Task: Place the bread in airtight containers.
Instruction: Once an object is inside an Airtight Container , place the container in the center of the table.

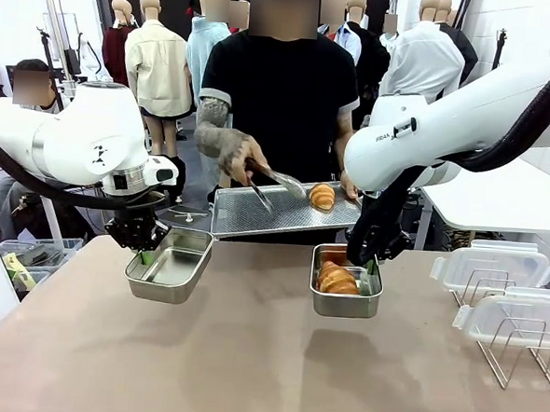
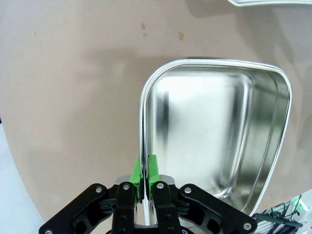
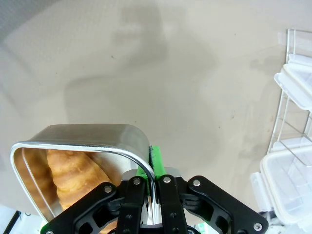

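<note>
Table: one brown tabletop (image 1: 246,372), its near part bare in front of the camera.
Tins: two shallow steel tins, side by side near the middle of the table and well apart.
Left tin (image 1: 162,290): tilted, with bare steel inside; whether its base touches the table cannot be told.
Right tin (image 1: 344,305): holds one croissant.
Croissants: two, golden-brown and ridged. One (image 1: 336,279) lies in the right tin; the other (image 1: 322,197) lies on the tray's right part.
Left gripper (image 1: 144,254): fingers clamped on the left tin's rim at its outer edge. The left wrist view shows one green pad (image 2: 153,168) inside the wall and one outside.
Right gripper (image 1: 372,265): fingers pinched on the right tin's rim at its right side, beside the croissant. In the right wrist view a green pad (image 3: 156,158) presses the wall from outside.
Tray: one flat perforated metal tray (image 1: 246,215) at the far edge, just in front of the person.
Tongs: one metal pair (image 1: 274,183) in the person's hand (image 1: 241,155), over the tray and near the croissant there.
Lids: two translucent plastic lids (image 1: 491,266) (image 1: 516,314), resting on the wire rack (image 1: 518,356) at the robot's right.
</note>
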You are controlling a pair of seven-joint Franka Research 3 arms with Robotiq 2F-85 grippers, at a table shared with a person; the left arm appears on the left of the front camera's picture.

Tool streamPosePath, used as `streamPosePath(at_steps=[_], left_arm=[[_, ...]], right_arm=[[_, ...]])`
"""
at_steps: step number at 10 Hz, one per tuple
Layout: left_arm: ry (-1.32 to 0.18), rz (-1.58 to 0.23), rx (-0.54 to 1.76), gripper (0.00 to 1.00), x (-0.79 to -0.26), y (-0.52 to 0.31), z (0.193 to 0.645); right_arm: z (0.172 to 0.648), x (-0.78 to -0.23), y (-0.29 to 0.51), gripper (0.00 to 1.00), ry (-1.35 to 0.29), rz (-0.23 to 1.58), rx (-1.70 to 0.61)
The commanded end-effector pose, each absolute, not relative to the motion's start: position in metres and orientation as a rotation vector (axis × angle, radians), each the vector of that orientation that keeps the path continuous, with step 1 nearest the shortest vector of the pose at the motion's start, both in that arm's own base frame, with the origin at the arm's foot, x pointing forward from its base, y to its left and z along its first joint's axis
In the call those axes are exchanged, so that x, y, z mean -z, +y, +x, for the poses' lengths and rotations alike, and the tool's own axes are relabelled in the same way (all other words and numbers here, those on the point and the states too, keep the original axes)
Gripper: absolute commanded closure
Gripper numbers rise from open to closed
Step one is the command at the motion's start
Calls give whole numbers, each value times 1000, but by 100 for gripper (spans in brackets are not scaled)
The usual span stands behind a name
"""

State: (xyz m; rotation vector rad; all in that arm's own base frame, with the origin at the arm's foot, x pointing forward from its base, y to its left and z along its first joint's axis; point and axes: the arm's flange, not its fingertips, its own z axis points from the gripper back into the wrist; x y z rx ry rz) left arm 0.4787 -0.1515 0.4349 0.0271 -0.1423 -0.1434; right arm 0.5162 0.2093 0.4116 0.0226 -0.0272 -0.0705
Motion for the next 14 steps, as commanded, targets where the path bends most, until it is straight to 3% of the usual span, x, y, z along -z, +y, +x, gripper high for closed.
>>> streamPosePath(at_steps=[1, 14], left_arm=[[-145, 40, 150, 100, -438, -150, 478], [-145, 40, 150, 100, -438, -150, 478]], right_arm=[[514, -413, 208, 100, -42, 27, 72], [514, -413, 208, 100, -42, 27, 72]])
